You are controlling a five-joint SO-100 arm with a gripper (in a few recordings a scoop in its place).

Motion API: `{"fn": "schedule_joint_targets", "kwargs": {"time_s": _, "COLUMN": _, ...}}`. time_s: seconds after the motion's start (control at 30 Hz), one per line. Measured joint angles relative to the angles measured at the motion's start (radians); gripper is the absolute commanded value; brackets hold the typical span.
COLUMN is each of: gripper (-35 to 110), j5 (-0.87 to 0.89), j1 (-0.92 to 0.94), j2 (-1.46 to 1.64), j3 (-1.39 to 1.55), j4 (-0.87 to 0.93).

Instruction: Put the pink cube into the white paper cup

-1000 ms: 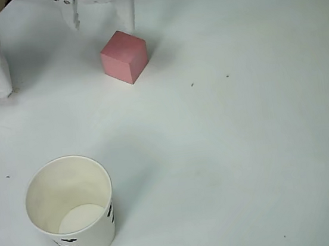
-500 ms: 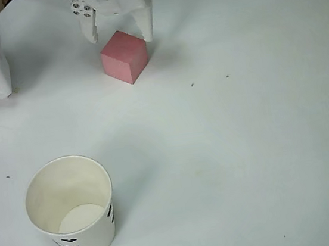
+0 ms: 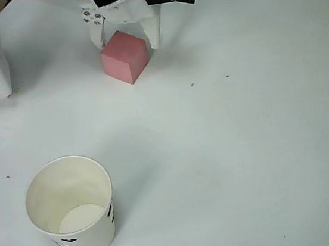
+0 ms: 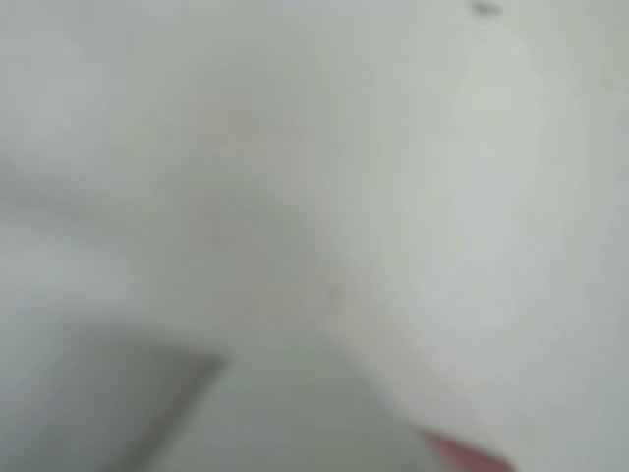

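The small matte pink foam-like cube (image 3: 124,56) sits on the white surface (image 3: 240,150) near the top edge of the overhead view, turned so that one corner points down the picture. The white two-finger gripper (image 3: 125,39) is spread wide around the cube's far half: one finger (image 3: 95,35) stands just beside its upper-left face and the other finger (image 3: 153,33) just beside its upper-right corner. Whether either finger is touching the foam cannot be told from here. Nothing is held yet. The wrist view is a blur of white, with only a sliver of pink (image 4: 470,457) at its bottom edge, so it gives no help on alignment.

The white paper cup with a cream inside and black marks low on its wall (image 3: 70,206) stands upright well apart from the cube, down and to the left of it.

The main risk, as I judge it, lies in the cube's turned pose. The fingers seem to flank a corner and a face rather than two parallel faces, so closing could twist the cube or squeeze it out toward the cup side. The fingers also look set toward the cube's far half, which could leave a shallow hold that lets go in the carry. At the cup, a low approach could knock the light cup over, and a tilted cube could catch on the rolled rim.
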Motion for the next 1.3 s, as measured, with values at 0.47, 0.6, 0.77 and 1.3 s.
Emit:
{"fn": "schedule_joint_targets", "kwargs": {"time_s": 0.47, "gripper": 15, "j5": 0.061, "j1": -0.041, "j2": -0.006, "j3": 0.032, "j4": 0.000}}
{"fn": "schedule_joint_targets", "kwargs": {"time_s": 0.6, "gripper": 13, "j5": 0.077, "j1": -0.041, "j2": -0.006, "j3": 0.032, "j4": 0.000}}
{"fn": "schedule_joint_targets", "kwargs": {"time_s": 0.77, "gripper": 11, "j5": 0.078, "j1": -0.041, "j2": -0.006, "j3": 0.032, "j4": 0.000}}
{"fn": "schedule_joint_targets", "kwargs": {"time_s": 1.3, "gripper": 6, "j5": 0.018, "j1": -0.012, "j2": 0.006, "j3": 0.028, "j4": 0.089}}
